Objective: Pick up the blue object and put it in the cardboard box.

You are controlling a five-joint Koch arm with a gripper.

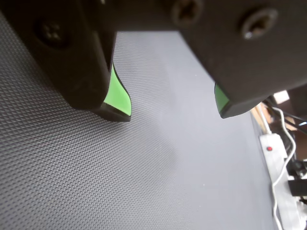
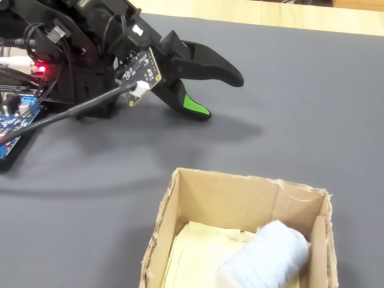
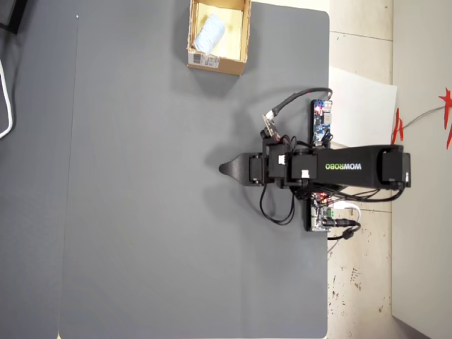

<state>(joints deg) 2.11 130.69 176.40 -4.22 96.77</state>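
Note:
The pale blue object point(image 2: 264, 258) lies inside the cardboard box point(image 2: 228, 204), against its right wall in the fixed view. From overhead, the blue object point(image 3: 210, 33) sits in the box point(image 3: 215, 63) at the top edge of the grey mat. My gripper point(image 2: 221, 96) hovers low over the mat, well apart from the box. In the wrist view my gripper point(image 1: 172, 111) stands open, its green-padded fingers point(image 1: 117, 96) spread with only bare mat between them. Overhead, my gripper point(image 3: 224, 169) points left near the mat's middle.
The arm's base and blue circuit board point(image 3: 321, 120) with wires sit at the mat's right edge. A white power strip point(image 1: 278, 167) and cables lie beyond the mat in the wrist view. A white cable point(image 3: 6, 92) curves at the far left.

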